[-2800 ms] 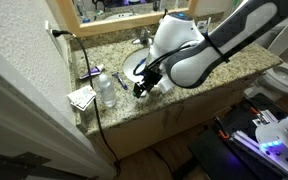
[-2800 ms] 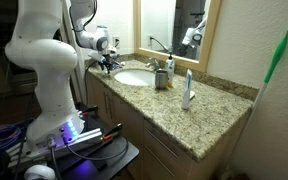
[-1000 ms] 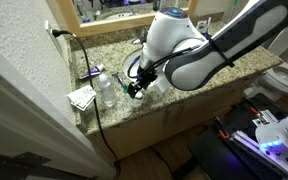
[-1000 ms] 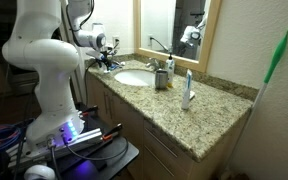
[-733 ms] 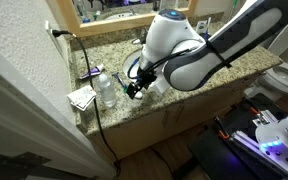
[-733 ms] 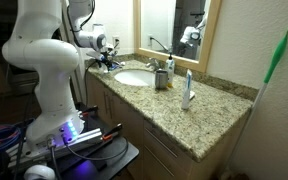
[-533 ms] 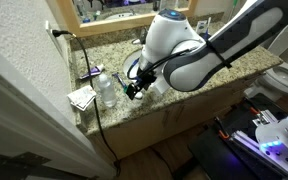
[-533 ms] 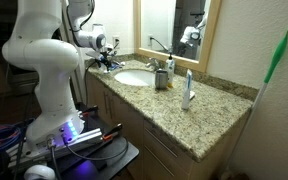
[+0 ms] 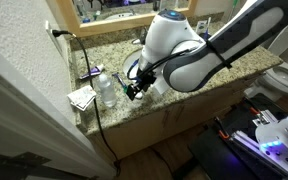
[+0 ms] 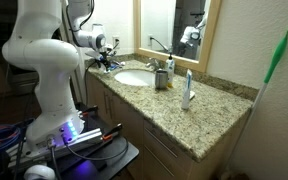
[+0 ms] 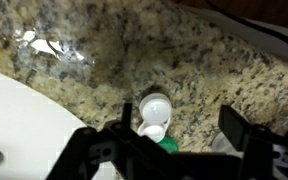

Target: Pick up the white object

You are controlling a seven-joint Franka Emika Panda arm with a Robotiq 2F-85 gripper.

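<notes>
Your claw (image 11: 179, 135) stands wide open and grips nothing. In the wrist view the white object (image 11: 154, 107) lies on the granite table (image 11: 214, 60), inside the gap between the two fingers. It sits much nearer one finger (image 11: 104, 150) than the other (image 11: 239, 135), which is well clear of it. You cannot tell from this view whether its near end touches the closer finger. The object shows as a small round white piece with a second white round just behind it, and a bit of green (image 11: 168, 146) at the end nearest the claw. The white sink (image 11: 24, 120) curves in just beside the closer finger, on the side away from the object. In both exterior views the claw (image 9: 134, 88) (image 10: 106, 62) hangs low over the table at the sink's edge, and in one of them a small white piece of the object shows just below the claw. In an exterior view a clear bottle (image 9: 106, 90) stands near the claw, with a paper (image 9: 81, 97) just beyond it. In an exterior view a cup (image 10: 161, 78) stands across the sink, well apart from the claw.
</notes>
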